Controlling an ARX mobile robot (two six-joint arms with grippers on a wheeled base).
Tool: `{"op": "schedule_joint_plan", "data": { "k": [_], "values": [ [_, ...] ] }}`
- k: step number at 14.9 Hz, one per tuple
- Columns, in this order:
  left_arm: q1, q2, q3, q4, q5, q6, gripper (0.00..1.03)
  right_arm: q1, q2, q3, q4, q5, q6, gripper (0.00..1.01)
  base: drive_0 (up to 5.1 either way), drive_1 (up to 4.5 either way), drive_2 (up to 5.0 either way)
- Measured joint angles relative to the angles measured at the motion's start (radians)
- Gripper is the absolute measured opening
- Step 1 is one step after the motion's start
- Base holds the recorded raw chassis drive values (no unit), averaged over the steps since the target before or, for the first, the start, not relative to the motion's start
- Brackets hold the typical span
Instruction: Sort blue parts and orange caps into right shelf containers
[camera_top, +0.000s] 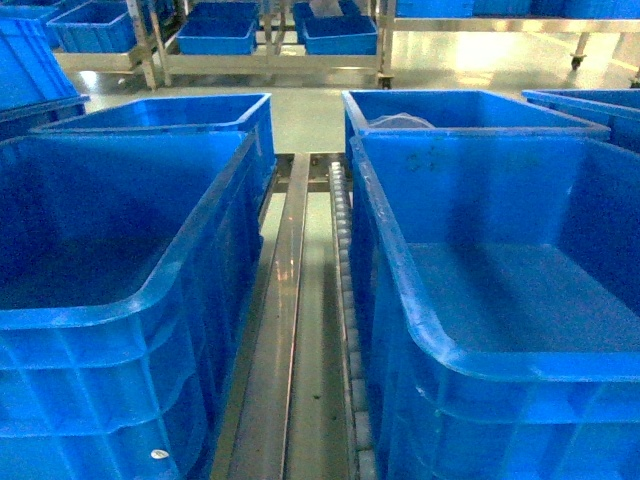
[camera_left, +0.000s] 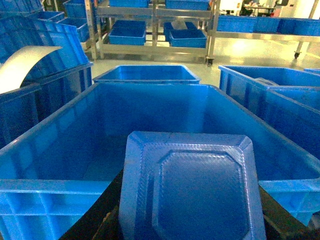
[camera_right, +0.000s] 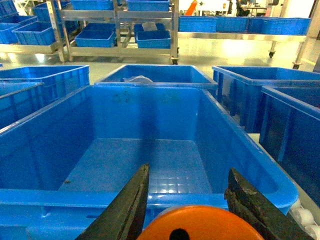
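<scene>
The right claw (camera_right: 187, 200) shows in its wrist view as two dark fingers (camera_right: 127, 207) angled apart, clenched around an orange cap (camera_right: 200, 223) whose round top, with a small dark hole at its middle, fills the gap between them; the cap's lower part is cut off by the frame edge, and no printing can be made out on it. It sits just in front of the near rim of a large blue crate (camera_right: 150, 197), whose smooth floor lies bare beyond.

The left claw (camera_left: 190, 220) is mostly hidden in its wrist view: only dark slivers of its fingers (camera_left: 90, 222) show on either side of a blue part (camera_left: 190, 185), which they grasp. The part is a flat-faced, chunky piece with chamfered corners and a raised eight-sided panel, finely textured; its bottom edge runs out of frame. It hangs at the near rim of another blue crate (camera_left: 55, 187).

In the head view neither claw appears. Two big crates flank a steel roller conveyor (camera_top: 300, 340), the right crate (camera_top: 480, 375) and the left crate (camera_top: 110, 310), with thick rolled rims. Farther crates and metal shelving (camera_top: 270, 45) stand behind, blurred by glare.
</scene>
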Motion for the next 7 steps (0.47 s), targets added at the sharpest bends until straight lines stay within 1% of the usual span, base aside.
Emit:
{"op": "schedule_joint_plan", "data": {
  "k": [7],
  "values": [
    [0.000,0.000,0.000,0.000,0.000,0.000,0.44,0.000,0.000,0.000,0.000,0.000,0.000,0.42,0.0,0.00,0.0]
  ]
}}
